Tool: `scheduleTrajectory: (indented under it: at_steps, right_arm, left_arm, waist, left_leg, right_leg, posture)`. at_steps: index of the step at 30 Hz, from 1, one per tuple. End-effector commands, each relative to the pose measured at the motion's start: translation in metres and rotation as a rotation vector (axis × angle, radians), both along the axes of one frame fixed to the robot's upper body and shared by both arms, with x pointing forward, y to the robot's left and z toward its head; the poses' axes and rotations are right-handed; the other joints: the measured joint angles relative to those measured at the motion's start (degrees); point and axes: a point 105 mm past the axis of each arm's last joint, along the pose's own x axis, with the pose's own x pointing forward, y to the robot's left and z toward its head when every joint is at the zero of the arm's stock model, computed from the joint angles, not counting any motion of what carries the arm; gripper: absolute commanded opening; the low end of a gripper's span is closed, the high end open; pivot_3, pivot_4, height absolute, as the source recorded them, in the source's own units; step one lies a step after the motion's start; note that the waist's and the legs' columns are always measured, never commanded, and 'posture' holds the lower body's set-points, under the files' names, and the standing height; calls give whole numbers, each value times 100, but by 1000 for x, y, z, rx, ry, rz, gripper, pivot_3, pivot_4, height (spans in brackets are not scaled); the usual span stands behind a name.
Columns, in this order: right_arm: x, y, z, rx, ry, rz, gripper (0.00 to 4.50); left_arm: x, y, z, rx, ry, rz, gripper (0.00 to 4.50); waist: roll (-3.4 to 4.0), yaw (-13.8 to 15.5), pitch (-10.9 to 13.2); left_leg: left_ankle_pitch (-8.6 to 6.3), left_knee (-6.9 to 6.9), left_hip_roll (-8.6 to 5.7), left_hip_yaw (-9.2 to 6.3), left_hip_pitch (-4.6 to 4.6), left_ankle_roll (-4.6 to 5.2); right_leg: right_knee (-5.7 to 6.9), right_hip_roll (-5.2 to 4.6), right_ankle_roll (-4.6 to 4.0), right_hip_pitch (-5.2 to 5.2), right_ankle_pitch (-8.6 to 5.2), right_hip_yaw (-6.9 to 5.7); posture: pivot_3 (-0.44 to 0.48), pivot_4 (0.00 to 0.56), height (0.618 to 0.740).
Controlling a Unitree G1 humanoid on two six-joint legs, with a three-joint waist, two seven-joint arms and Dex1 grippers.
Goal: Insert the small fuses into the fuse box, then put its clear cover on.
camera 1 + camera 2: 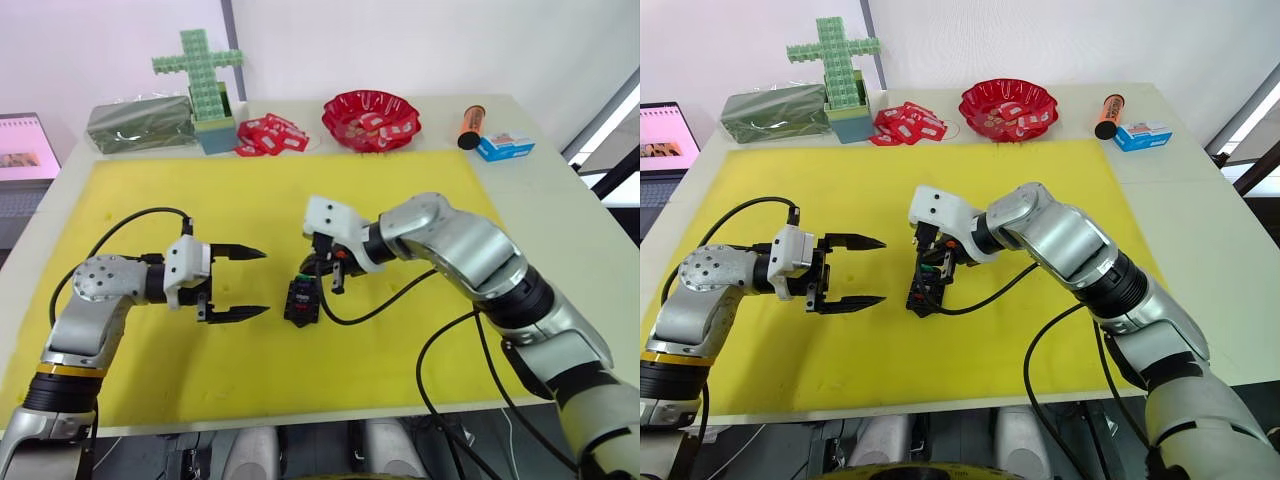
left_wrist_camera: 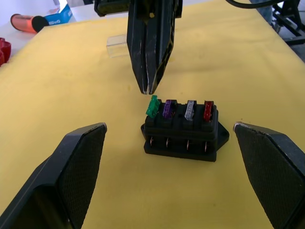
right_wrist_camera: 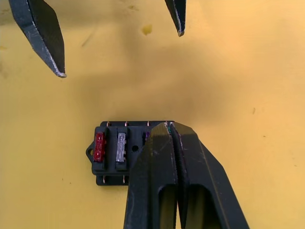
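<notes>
Landmark: the fuse box [image 2: 182, 135], a small black block, sits on the yellow mat [image 1: 400, 180] near the middle of its front half.
Fuses: 4 small fuses stand in a row in the top of the fuse box: green fuse [image 2: 152, 106], purple fuse [image 2: 167, 109], pale grey fuse [image 2: 189, 109], red fuse [image 2: 208, 110]. The green fuse leans at a tilt and sits higher than the other 3, which stand upright in their slots.
Right gripper: the right gripper [image 2: 149, 88] hangs just above the green-fuse end of the fuse box, its 2 black fingers pressed together with nothing seen between them. Whether its tip touches the green fuse cannot be told.
Left gripper: the left gripper [image 1: 252, 283] is level with the fuse box, just beside it on the robot's left, its fingers wide apart and empty, tips pointing at the box without touching it.
Clear cover: the clear cover [image 2: 117, 46] lies on the mat beyond the fuse box, apart from it, partly hidden behind the right gripper in the left wrist view.
Beyond the mat, far side from the fuse box: a green brick cross [image 1: 201, 75], red-and-white packets [image 1: 270, 135], a red bowl [image 1: 371, 119], an orange cylinder [image 1: 471, 126] and a small blue box [image 1: 505, 146].
</notes>
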Motion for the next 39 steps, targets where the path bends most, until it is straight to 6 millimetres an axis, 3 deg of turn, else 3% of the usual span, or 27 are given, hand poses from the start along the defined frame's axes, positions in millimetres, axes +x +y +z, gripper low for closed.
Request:
scheduleTrajectory:
  at_steps: [1, 14, 39]
  right_arm:
    - [1, 2, 1, 3, -32, 10, 24]
    - [8, -12, -30, -43, 26, -32, 24]
    - [-7, -11, -45, 7, 119, -45, 24]
  left_arm:
    - [1, 0, 7, -1, -32, -11, 4500]
    - [-2, -1, 11, -2, -31, -15, 4500]
    - [-2, -8, 15, 4, -28, -28, 4500]
  waist:
    - [0, -3, 0]
    - [-2, 2, -1]
    - [-4, 10, -4]
  left_leg:
    - [0, 0, 0, 0, 0, 0]
    - [0, 1, 0, 0, 2, 0]
    - [0, 3, -1, -3, 8, 0]
  right_leg:
    - [0, 0, 0, 0, 0, 0]
    - [0, 0, 0, 4, 0, 0]
    - [-1, 0, 0, 14, 0, 0]
  posture:
    - [0, 150, 740]
    - [0, 150, 740]
    - [0, 150, 740]
